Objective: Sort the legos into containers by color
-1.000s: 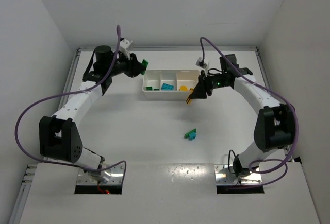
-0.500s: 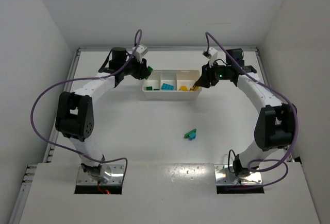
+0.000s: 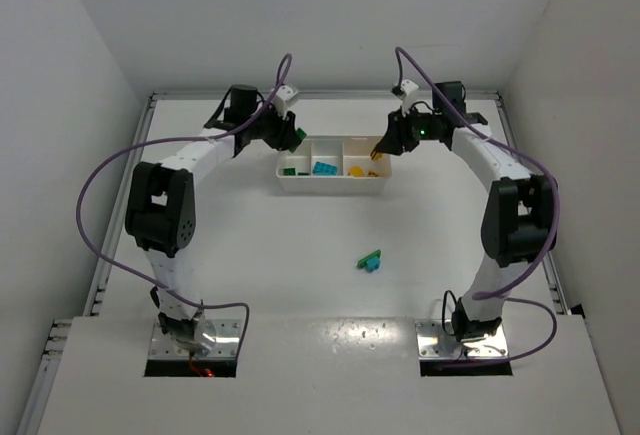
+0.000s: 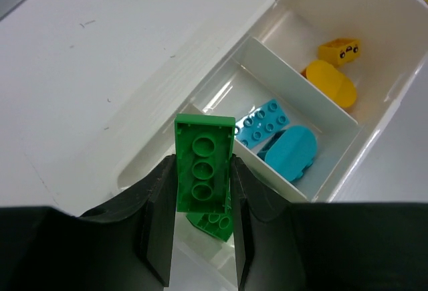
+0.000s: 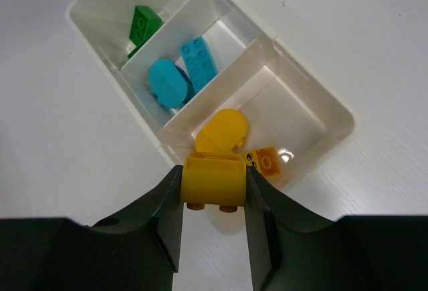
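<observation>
Gripping a green brick [image 4: 204,164], left gripper [image 4: 202,187] over tray [image 3: 330,184], right gripper [image 5: 214,174] clamping yellow brick [image 5: 214,182], cyan pieces [image 5: 167,82] mid-compartment

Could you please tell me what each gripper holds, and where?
Left gripper: green brick, pinched by its long sides. Right gripper: yellow brick, pinched by opposite sides.

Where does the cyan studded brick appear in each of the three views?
Top external: cyan studded brick, upper centre, in the middle of the white tray.
Left wrist: right of centre.
Right wrist: upper centre.
Shared landmark: the white tray, around it in all three.
</observation>
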`<state>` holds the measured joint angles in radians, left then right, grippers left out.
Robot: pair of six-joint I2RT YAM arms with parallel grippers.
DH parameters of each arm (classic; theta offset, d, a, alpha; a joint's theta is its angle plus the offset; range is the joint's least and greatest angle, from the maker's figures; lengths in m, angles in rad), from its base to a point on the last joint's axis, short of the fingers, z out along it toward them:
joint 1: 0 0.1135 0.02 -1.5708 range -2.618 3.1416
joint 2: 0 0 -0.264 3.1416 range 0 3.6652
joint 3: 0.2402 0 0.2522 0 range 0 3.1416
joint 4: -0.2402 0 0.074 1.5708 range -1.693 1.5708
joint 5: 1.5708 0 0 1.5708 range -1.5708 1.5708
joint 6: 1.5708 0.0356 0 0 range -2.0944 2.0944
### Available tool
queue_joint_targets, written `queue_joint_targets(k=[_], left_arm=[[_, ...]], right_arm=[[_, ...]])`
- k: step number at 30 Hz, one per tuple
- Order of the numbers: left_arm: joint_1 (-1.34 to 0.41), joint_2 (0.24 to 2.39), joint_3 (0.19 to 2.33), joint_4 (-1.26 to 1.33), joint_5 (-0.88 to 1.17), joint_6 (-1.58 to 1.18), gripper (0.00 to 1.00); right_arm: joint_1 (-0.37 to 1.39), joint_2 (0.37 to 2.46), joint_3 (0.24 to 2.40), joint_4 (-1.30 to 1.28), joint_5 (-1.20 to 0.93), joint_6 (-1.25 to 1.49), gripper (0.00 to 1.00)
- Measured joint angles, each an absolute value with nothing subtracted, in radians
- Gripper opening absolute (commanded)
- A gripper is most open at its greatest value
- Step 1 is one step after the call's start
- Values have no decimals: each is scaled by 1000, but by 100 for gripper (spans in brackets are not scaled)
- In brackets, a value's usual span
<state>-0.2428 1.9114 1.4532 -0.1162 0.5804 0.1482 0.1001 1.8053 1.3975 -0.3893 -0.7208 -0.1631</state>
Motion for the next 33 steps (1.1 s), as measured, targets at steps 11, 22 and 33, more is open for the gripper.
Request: queue_joint_targets(k=[11, 22, 33], left_arm=[[-263, 1913, 1453, -191, 585, 194, 80], [-278, 1800, 1418, -170, 533, 184, 89], [-430, 1647, 1333, -256, 672, 237, 82]], right_arm=[[102, 1928, 1501, -331, -759, -126, 0], [127, 2014, 1536, -345, -758, -163, 74], [96, 1763, 1293, -341, -735, -241, 78]])
